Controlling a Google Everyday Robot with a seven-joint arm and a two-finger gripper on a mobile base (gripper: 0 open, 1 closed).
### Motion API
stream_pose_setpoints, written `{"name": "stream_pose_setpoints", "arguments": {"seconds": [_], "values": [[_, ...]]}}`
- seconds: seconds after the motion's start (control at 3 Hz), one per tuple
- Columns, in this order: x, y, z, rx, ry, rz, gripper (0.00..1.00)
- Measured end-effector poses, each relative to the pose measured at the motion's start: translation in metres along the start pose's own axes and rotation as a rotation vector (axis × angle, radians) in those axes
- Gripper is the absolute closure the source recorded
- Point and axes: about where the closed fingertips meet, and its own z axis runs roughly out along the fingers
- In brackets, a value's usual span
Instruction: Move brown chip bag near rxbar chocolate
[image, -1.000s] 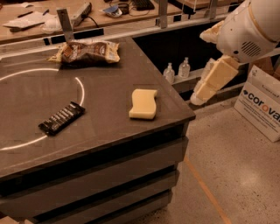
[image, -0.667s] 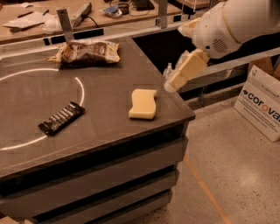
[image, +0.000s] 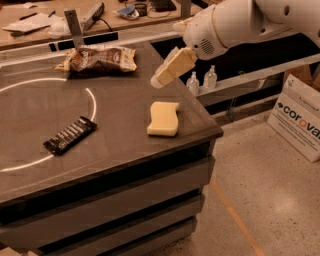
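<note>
The brown chip bag (image: 97, 59) lies flat at the far side of the dark table (image: 125, 92), brown with pale ends. The rxbar chocolate (image: 70, 135) is a thin black bar with white lettering, lying nearer the front left, on a white circle of reflected light. My gripper (image: 169, 70) hangs from the white arm (image: 235, 22) above the table's right part. It is to the right of the bag, a short way off, and above and behind a yellow sponge. It holds nothing that I can see.
A pale yellow wavy-edged sponge (image: 163, 118) lies near the table's right front edge. A metal post (image: 74, 27) stands behind the bag. Two small bottles (image: 201, 79) stand on a shelf right of the table. A white cardboard box (image: 300, 120) leans on the floor at right.
The arm has swung left, from beside the table's right edge to over its right part, bringing the gripper closer to the chip bag. The objects on the table have not moved.
</note>
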Motion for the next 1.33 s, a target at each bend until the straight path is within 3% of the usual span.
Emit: {"name": "stream_pose_setpoints", "arguments": {"seconds": [0.33, 0.67, 1.0, 1.33], "values": [[0.000, 0.000, 0.000, 0.000, 0.000, 0.000, 0.00], [0.003, -0.005, 0.013, 0.042, -0.015, 0.040, 0.00], [0.016, -0.034, 0.070, 0.147, -0.049, 0.146, 0.00], [0.017, -0.055, 0.112, 0.187, -0.065, 0.171, 0.00]]}}
